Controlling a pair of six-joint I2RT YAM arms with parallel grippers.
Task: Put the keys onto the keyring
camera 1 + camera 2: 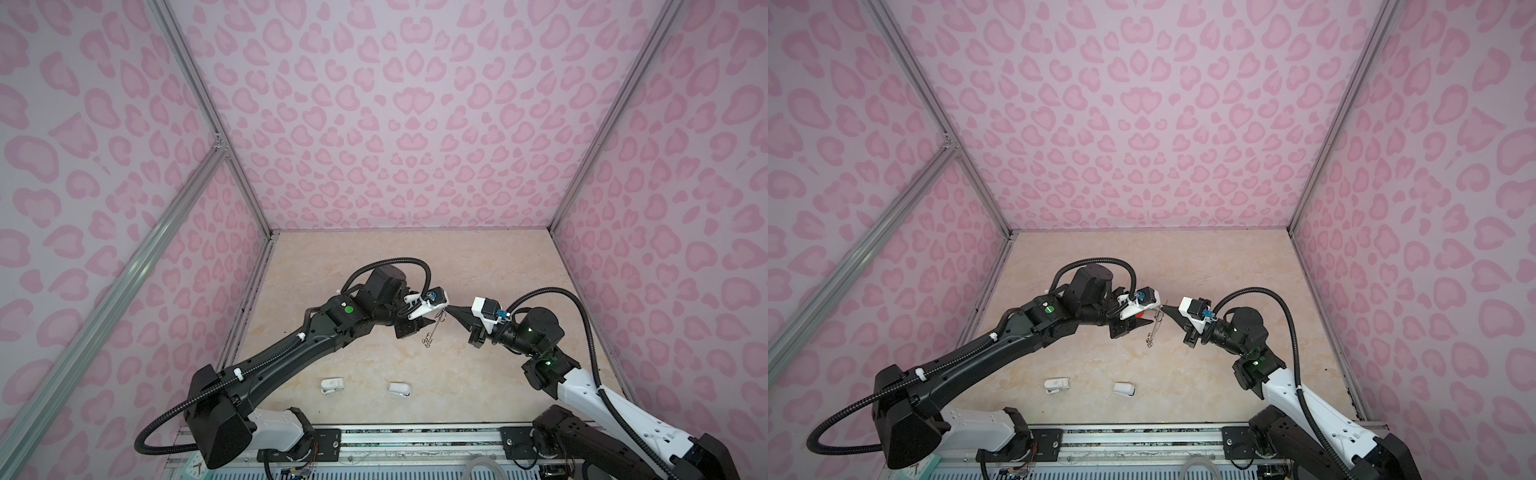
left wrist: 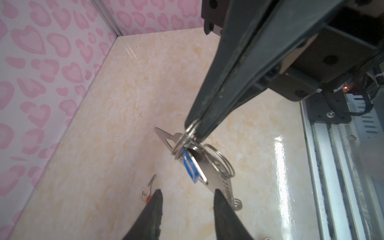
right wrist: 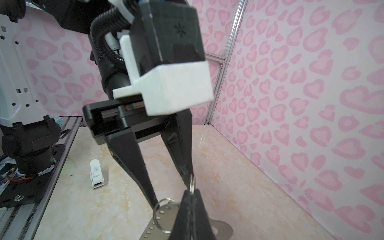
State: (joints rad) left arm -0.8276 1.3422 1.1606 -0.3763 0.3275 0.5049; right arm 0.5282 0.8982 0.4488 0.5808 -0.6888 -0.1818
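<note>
The keyring [image 2: 219, 182], a flat grey metal holder with wire rings, hangs tilted above the table; it shows in both top views [image 1: 431, 332] [image 1: 1152, 330]. My right gripper [image 2: 192, 128] [image 3: 192, 192] is shut on one of its wire rings. A key with a blue tag [image 2: 190, 166] dangles at the holder. The other key [image 2: 149, 187], with a red tag, lies on the table beside one left finger. My left gripper [image 2: 188, 192] [image 1: 432, 318] is open next to the keyring with nothing between its fingers. One left fingertip [image 3: 188, 172] is close to the gripped ring.
Two small white plastic objects [image 1: 332, 384] [image 1: 400, 388] lie near the table's front edge. Pink patterned walls [image 1: 415, 124] enclose the table on three sides. An aluminium rail [image 1: 415, 436] with both arm bases runs along the front.
</note>
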